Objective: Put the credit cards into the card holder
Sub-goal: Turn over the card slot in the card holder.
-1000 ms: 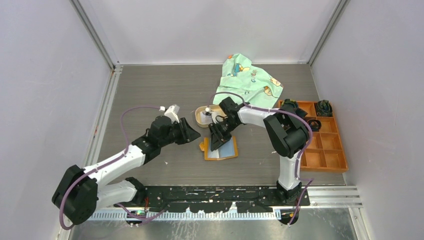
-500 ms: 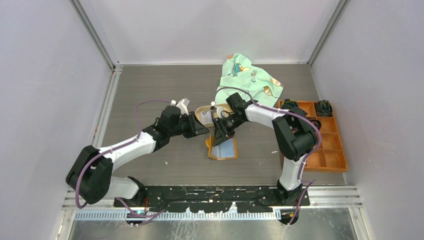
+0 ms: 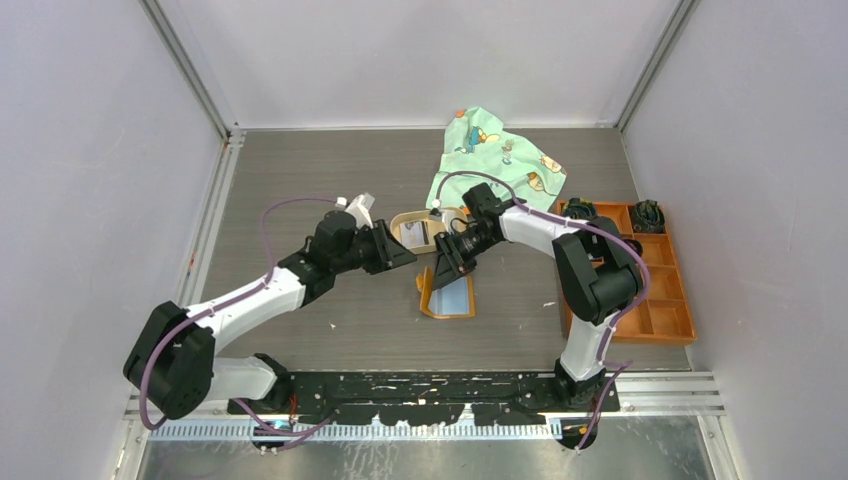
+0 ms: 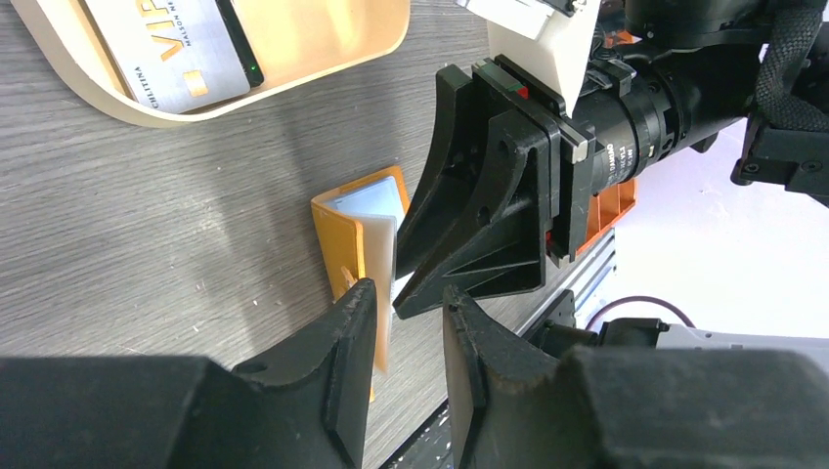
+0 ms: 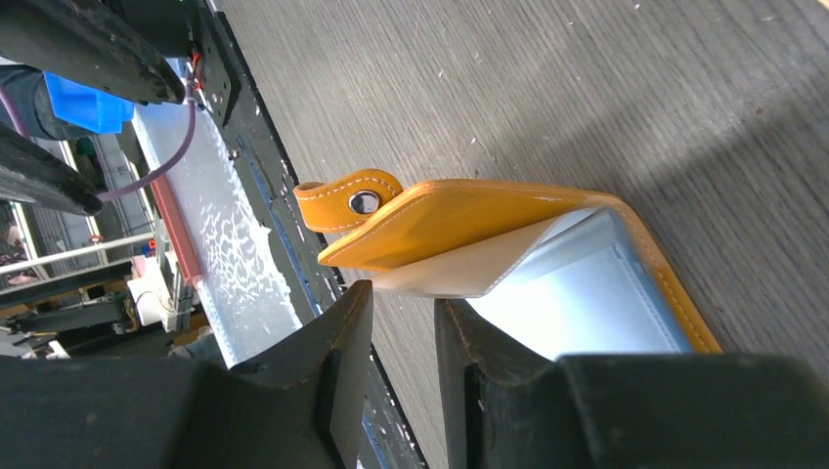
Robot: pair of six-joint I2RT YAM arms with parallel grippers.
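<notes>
- Card holder (image 5: 469, 220): small flat orange-tan leather-like fold-over wallet with a snap tab. It lies on the grey wood-grain surface (image 3: 300, 180), just in front of the tray. One cover is raised, so you can see the pale blue-white lining.
- Credit card (image 4: 176, 49): thin whitish plastic rectangle with gold print and a dark stripe. It lies inside the tray, well apart from the holder. You can make out no other card with certainty.
- Tray (image 4: 313, 29): shallow oval tan dish, just behind the holder.
- Right end effector (image 5: 403, 298): the tips are at the edge of the raised cover, with the jaws only narrowly parted. You cannot tell whether it pinches the cover or merely props it.
- Left end effector (image 4: 409, 291): partly released and grasping nothing. It hovers well above the table, between the tray and the holder.
- Also present: a green printed cloth (image 3: 500, 150) at the far side and an orange compartment box (image 3: 660, 300) on the right.
- Progress: early. The holder looks opened and presented, but no card is seen in it.
- Remaining for you, by this view: lift the card from the tray and slide it into a pocket. Repeat for any others.
</notes>
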